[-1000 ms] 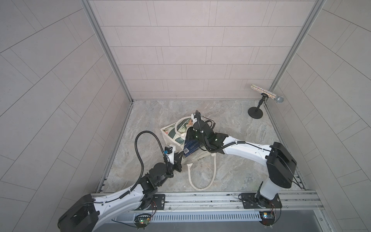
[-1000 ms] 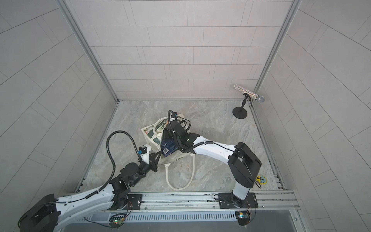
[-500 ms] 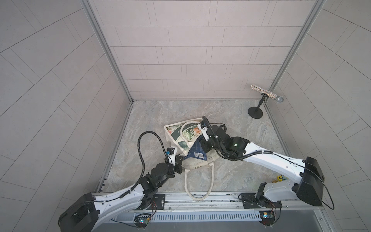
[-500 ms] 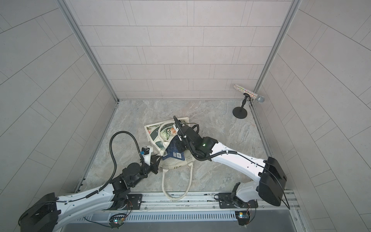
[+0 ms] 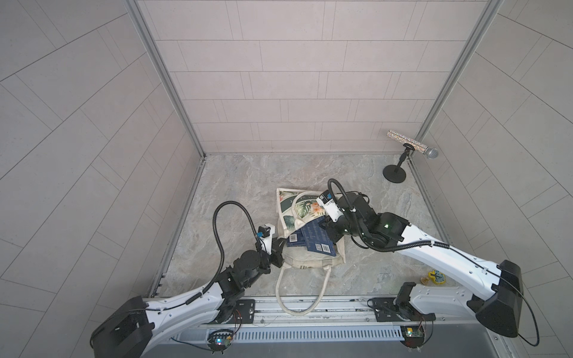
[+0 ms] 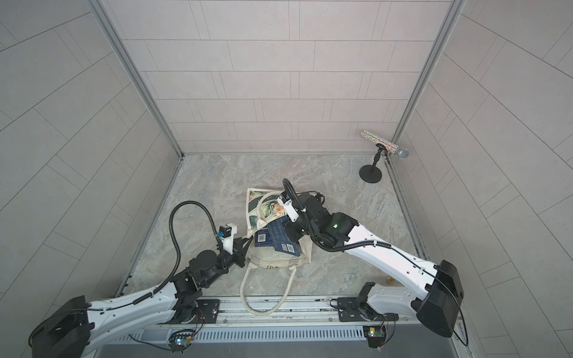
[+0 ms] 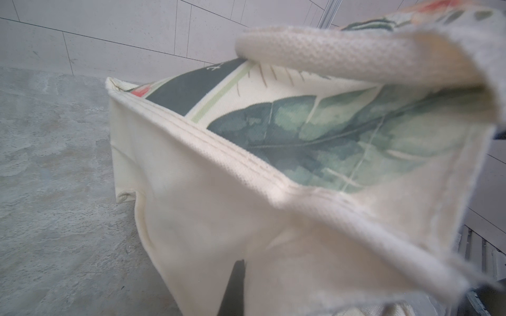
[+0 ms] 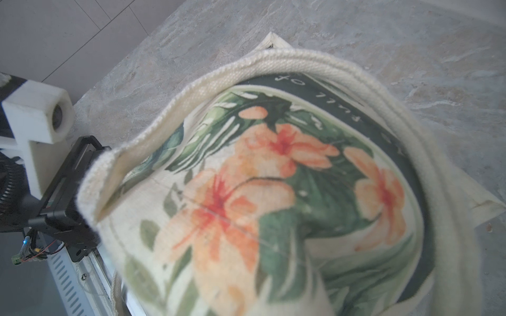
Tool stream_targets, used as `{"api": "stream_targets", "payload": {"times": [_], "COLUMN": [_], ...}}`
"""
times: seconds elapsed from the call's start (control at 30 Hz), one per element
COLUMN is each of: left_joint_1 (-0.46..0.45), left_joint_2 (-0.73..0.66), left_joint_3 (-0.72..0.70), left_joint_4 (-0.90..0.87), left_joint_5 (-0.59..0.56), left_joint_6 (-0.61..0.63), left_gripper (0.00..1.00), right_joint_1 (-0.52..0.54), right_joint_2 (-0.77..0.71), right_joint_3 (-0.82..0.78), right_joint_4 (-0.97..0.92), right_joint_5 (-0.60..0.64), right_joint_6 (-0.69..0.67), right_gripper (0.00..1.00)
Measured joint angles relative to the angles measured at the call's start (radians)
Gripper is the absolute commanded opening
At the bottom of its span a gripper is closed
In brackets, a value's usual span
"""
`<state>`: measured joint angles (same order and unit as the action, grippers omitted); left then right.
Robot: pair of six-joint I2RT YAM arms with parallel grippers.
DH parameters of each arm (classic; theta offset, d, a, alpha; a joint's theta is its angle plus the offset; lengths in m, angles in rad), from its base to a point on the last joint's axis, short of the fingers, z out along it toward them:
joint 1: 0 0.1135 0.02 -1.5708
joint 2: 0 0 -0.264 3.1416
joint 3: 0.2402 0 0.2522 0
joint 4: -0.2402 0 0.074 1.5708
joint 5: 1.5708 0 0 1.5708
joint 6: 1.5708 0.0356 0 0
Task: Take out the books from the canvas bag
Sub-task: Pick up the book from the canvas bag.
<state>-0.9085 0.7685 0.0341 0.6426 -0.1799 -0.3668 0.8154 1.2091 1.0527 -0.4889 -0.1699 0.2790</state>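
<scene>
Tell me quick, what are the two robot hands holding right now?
Left gripper: closed on the rim of the canvas bag.
Right gripper: closed, right at the books; what it holds is hidden.

Pale grey tiled walls (image 5: 279, 77) are closing the cell in on three sides, with joints running in offset courses. Aluminium corner posts (image 5: 167, 80) are rising at both back corners. The grey marble-patterned floor (image 5: 248, 173) is taking even, diffuse light; shadows are staying soft. A glittery microphone (image 5: 409, 145) is sitting tilted on a black round-based stand (image 5: 394, 177) in the far right corner.
</scene>
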Motion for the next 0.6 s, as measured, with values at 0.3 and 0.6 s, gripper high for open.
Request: {"api": "stream_targets", "payload": {"times": [0.3, 0.6], "left_joint_1": [0.006, 0.010], "left_joint_2": [-0.004, -0.002], "left_joint_3": [0.015, 0.017], "left_joint_4": [0.018, -0.005], "left_joint_5": [-0.038, -0.072], "left_joint_6": [0.001, -0.001], "left_gripper": [0.00, 0.00], "right_joint_1": [-0.069, -0.012], "right_joint_2": [0.244, 0.401], "right_joint_3": [0.225, 0.411], "right_joint_4": [-0.027, -0.112], "right_joint_5": [-0.010, 0.016], "right_joint_6": [-0.042, -0.125], "right_gripper": [0.00, 0.00]}}
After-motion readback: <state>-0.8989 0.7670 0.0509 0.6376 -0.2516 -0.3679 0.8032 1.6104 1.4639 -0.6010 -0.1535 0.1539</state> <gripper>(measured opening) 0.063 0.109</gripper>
